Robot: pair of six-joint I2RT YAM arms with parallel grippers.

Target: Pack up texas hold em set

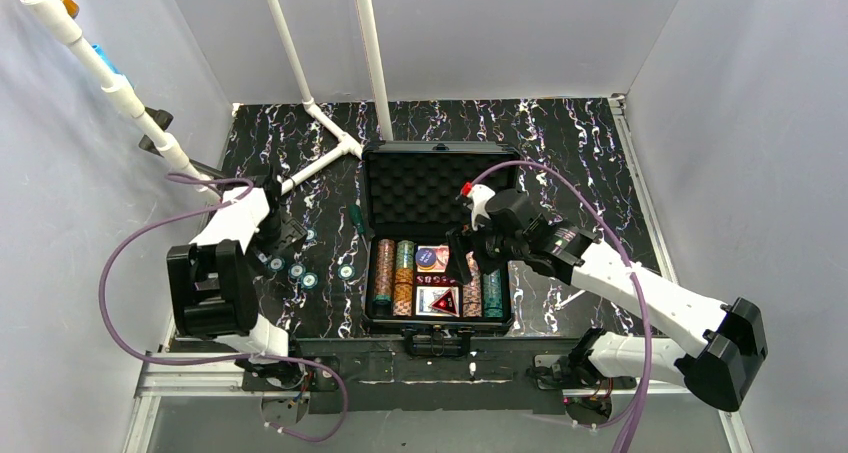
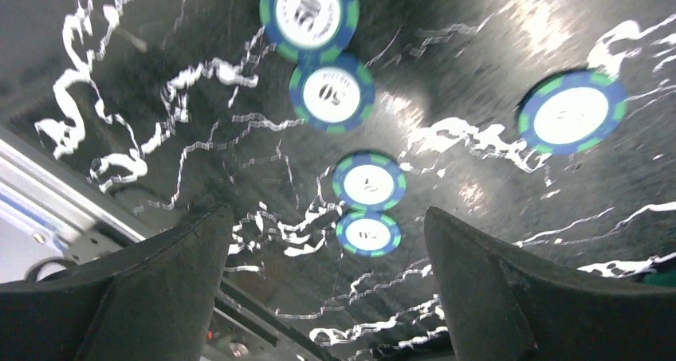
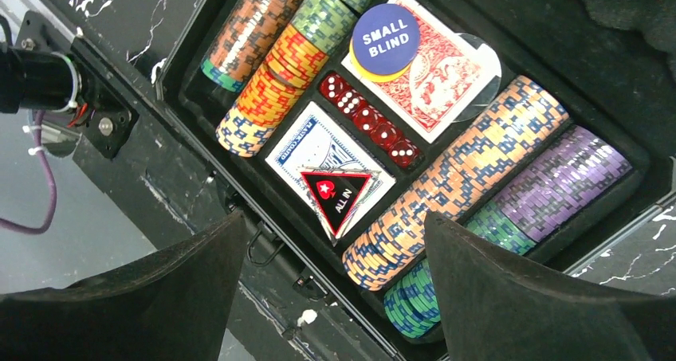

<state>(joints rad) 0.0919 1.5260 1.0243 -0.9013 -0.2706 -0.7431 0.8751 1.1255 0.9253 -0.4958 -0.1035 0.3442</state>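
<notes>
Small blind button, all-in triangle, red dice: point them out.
small blind button (image 3: pixel 385 31), right wrist view, blue face.
all-in triangle (image 3: pixel 336 195), right wrist view, black centre.
red dice (image 3: pixel 368 120), right wrist view, middle die.

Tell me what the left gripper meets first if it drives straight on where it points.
The left gripper looks aimed at the nearest blue-green chip, flat on the table; a second chip lies just past it. Depth is unclear, so it may touch bare table first.
</notes>
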